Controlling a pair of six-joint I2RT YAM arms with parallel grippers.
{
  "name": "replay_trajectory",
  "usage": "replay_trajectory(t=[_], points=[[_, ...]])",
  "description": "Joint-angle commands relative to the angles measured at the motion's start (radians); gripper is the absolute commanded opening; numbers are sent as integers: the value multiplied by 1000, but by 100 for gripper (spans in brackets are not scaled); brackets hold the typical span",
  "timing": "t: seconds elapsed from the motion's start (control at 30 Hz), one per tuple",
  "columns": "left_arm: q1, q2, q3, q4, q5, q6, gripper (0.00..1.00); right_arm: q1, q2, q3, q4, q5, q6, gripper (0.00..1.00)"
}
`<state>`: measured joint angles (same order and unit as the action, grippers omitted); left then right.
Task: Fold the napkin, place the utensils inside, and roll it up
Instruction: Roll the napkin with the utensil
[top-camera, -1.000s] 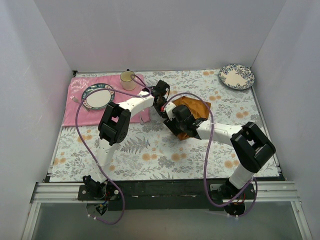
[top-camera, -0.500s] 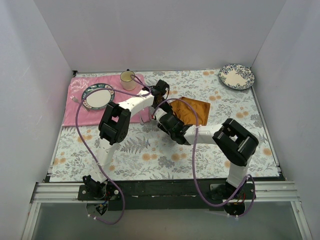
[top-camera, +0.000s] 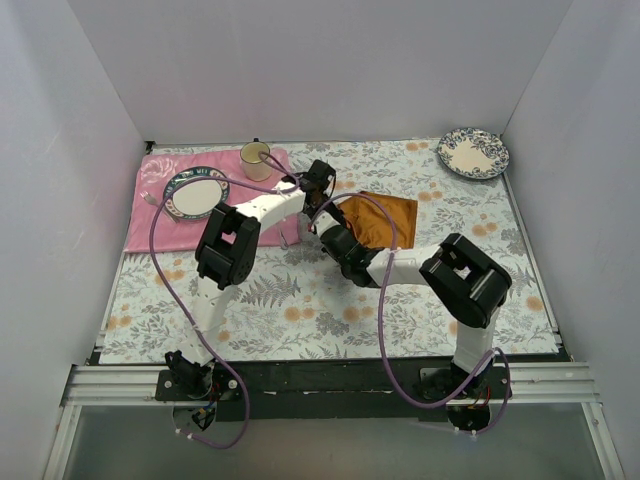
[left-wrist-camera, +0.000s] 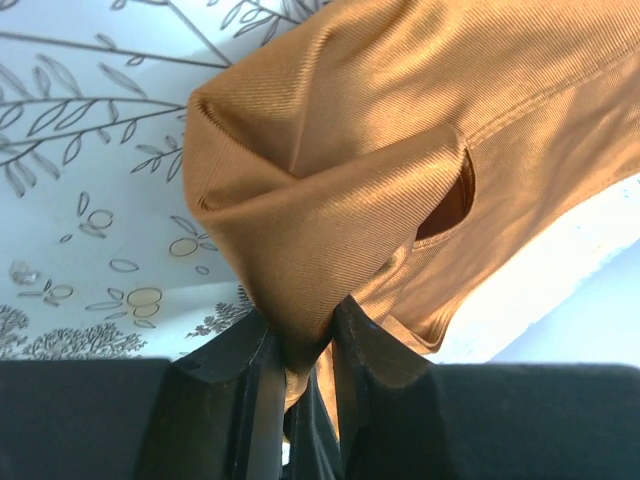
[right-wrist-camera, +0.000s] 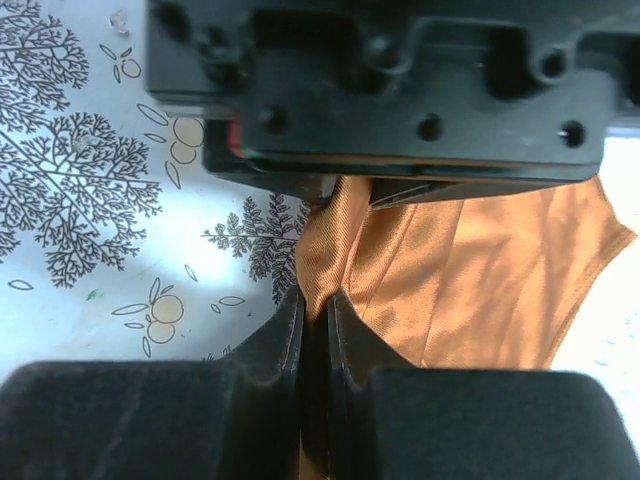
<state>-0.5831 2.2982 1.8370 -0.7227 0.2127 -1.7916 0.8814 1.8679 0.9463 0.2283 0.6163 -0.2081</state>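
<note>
Napkin rust-orange, shiny, finely ribbed, bunched in folds.

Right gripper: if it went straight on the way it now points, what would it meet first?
The right gripper is shut on the napkin, so cloth comes first. Just beyond stands the left gripper, pinching the same cloth; it would probably hit that next, though depth is unclear.

The right arm hides the left corner of the napkin overhead; wrist views crop it
</note>
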Motion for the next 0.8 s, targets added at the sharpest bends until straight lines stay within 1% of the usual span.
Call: replay_trajectory(t=[0.0,0.03,0.07,0.1,0.13,0.17,0.2,0.23,0.3,0.33,0.37,0.43,0.47,0.6,0.77], points=[[2,21,-96,-38,37,107,0,-56,-1,-1,-109,-194,55,1],[5,14,-107,-20,43,121,0,-65,-6,-1,-113,-222,73,1],[8,4,-119,2,51,132,0,-85,-6,2,-127,-281,82,1],[12,-5,-154,58,66,152,0,-91,-7,3,-129,-303,88,1],[17,-12,-171,83,85,155,4,-101,-10,3,-130,-329,95,1],[20,-37,-191,104,93,162,10,-119,-9,11,-138,-381,108,1],[22,-49,-208,150,96,173,19,-130,-6,20,-167,-407,119,1],[23,-62,-222,161,82,199,25,-140,-7,28,-173,-438,127,1],[25,-91,-232,189,68,225,33,-170,-13,32,-188,-509,148,1],[28,-103,-252,198,67,244,41,-179,-18,34,-193,-532,154,1],[32,-114,-266,209,60,250,44,-200,-19,40,-198,-579,160,1],[43,-169,-306,264,59,264,55,-220,-19,48,-213,-610,180,1],[48,-186,-341,281,63,276,58,-238,-19,57,-218,-668,187,1],[66,-227,-380,310,88,304,64,-269,-10,78,-227,-733,199,1],[91,-331,-492,400,111,294,70,-305,14,108,-271,-822,200,1]])
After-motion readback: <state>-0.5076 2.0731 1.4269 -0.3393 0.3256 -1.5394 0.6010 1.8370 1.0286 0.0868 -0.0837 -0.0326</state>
